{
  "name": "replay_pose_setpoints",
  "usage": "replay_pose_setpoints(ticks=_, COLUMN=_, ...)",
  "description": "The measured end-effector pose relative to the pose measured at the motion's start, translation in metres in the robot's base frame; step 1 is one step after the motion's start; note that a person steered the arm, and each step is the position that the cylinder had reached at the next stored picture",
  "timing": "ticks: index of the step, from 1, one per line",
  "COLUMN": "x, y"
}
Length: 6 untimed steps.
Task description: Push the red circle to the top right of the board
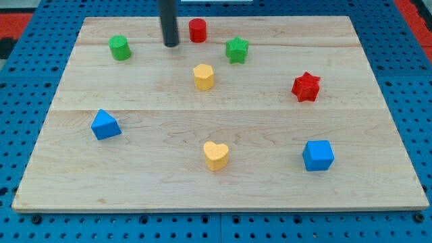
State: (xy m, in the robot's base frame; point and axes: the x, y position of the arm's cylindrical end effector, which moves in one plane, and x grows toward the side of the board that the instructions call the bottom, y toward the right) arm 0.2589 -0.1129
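Note:
The red circle [197,30] is a small red cylinder near the view's top edge of the wooden board [364,81], a little left of centre. My tip [171,44] stands just to its left and slightly lower, with a small gap between them. The rod comes down from the view's top.
A green cylinder [120,48] sits at the top left. A green star [237,50] lies right of the red circle. A yellow hexagon [203,76], red star [306,87], blue triangular block [105,125], yellow heart [216,155] and blue cube [318,155] lie lower.

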Motion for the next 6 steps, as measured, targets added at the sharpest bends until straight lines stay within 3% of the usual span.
replay_pose_setpoints(ticks=1, x=-0.031, y=0.037)
replay_pose_setpoints(ticks=2, x=-0.035, y=0.127)
replay_pose_setpoints(ticks=3, x=-0.041, y=0.175)
replay_pose_setpoints(ticks=4, x=-0.050, y=0.183)
replay_pose_setpoints(ticks=5, x=-0.050, y=0.255)
replay_pose_setpoints(ticks=6, x=-0.051, y=0.284)
